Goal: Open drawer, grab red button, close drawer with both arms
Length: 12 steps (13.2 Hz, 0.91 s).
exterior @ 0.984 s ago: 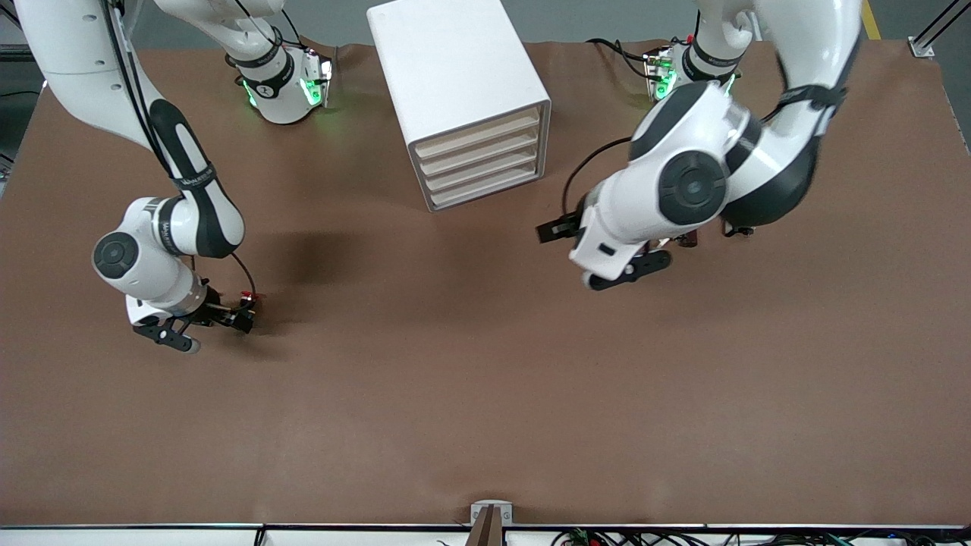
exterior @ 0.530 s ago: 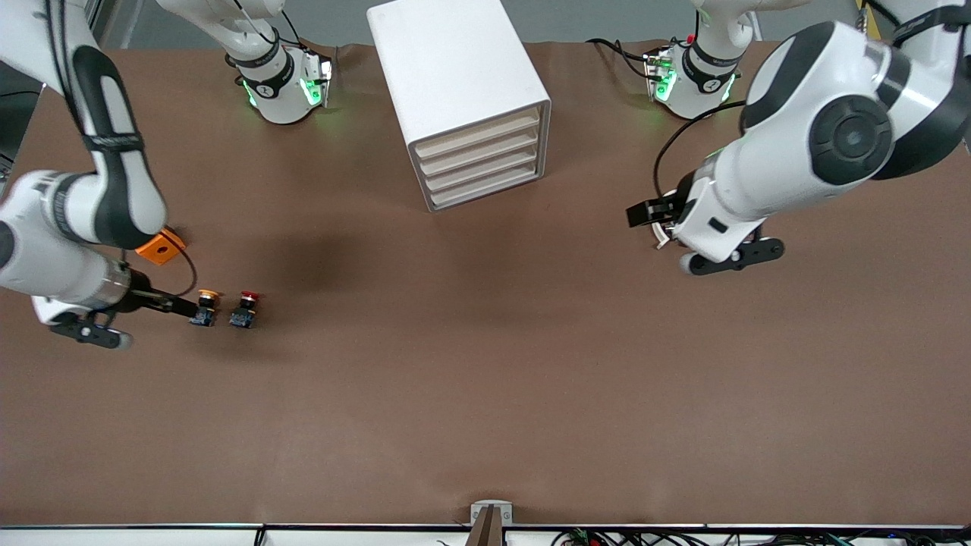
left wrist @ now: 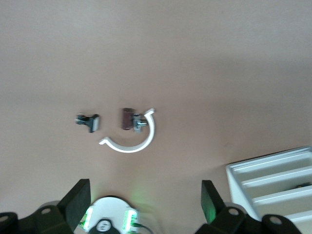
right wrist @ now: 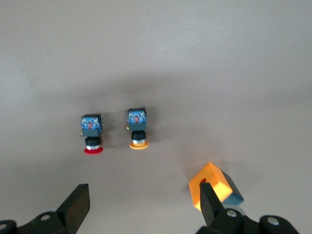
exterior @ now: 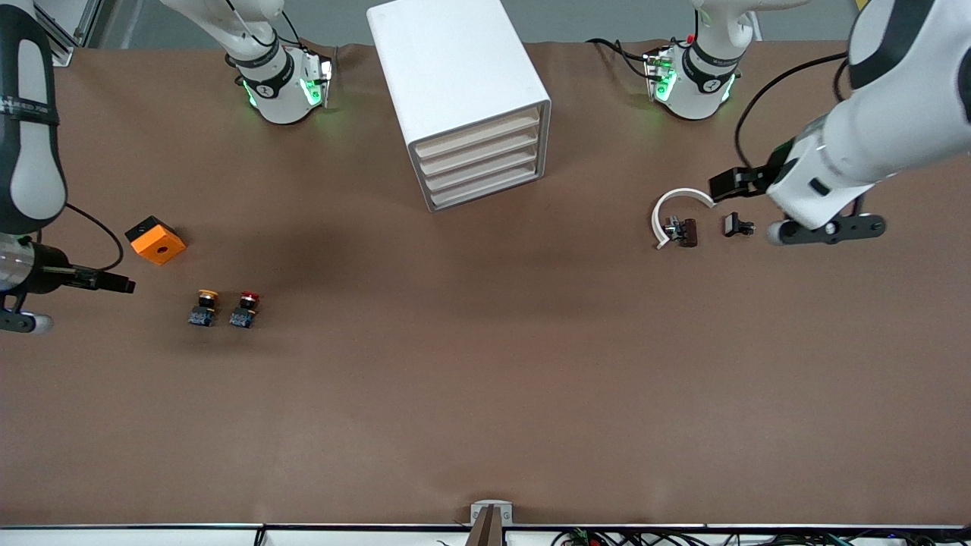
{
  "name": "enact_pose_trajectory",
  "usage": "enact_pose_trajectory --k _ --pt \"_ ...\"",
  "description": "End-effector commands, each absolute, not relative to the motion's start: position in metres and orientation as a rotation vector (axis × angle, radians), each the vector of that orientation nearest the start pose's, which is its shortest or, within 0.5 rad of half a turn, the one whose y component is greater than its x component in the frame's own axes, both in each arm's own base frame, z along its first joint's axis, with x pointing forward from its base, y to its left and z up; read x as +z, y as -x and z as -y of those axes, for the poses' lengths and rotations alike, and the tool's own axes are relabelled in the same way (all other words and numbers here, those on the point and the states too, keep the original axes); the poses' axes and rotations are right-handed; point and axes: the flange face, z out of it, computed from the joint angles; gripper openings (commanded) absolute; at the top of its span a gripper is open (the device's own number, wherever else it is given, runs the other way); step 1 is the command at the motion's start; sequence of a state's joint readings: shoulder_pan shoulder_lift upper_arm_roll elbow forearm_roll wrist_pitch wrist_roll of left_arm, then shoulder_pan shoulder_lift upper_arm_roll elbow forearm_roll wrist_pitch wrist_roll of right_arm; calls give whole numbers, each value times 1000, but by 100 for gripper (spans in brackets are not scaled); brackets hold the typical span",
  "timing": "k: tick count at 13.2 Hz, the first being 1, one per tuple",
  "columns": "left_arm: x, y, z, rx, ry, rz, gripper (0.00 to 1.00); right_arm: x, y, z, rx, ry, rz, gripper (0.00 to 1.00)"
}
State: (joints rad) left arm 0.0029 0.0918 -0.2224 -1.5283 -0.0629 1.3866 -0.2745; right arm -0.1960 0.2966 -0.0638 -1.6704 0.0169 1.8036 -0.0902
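Drawers were all shut, button (exterior: 245,309) sat on the counter (exterior: 485,379); left hand (left wrist: 145,204) and right hand (right wrist: 144,204) gaped open, empty.

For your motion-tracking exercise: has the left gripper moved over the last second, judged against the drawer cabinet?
Yes. The left gripper has swung away from the drawer cabinet toward the left arm's end of the table, uncovering the white ring.

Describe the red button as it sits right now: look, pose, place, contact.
The red button has a red mushroom cap, black body and blue base. It lies on its side on the brown table, toward the right arm's end, close beside the orange-yellow button but apart from it, and nearer the front camera than the orange block. Nothing grips it; the open right gripper is up off it.
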Motion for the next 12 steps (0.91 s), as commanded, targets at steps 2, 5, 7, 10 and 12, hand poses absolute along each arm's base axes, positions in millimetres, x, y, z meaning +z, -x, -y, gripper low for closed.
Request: enact_pose_trajectory --k 2,5,7,10,12 --pt "583 -502 78 294 3138 17 100 476 -603 159 304 3101 -255 100" --pt "576 -474 57 124 3157 29 100 520 -601 155 348 3092 -320 100" --pt "584 -477 48 100 3160 57 100 525 -602 156 343 3099 -333 100" --pt "600 -492 35 51 3166 98 100 542 -603 160 301 3145 -339 100" --pt "616 -504 29 72 3171 64 100 553 -597 155 375 3148 -326 100"
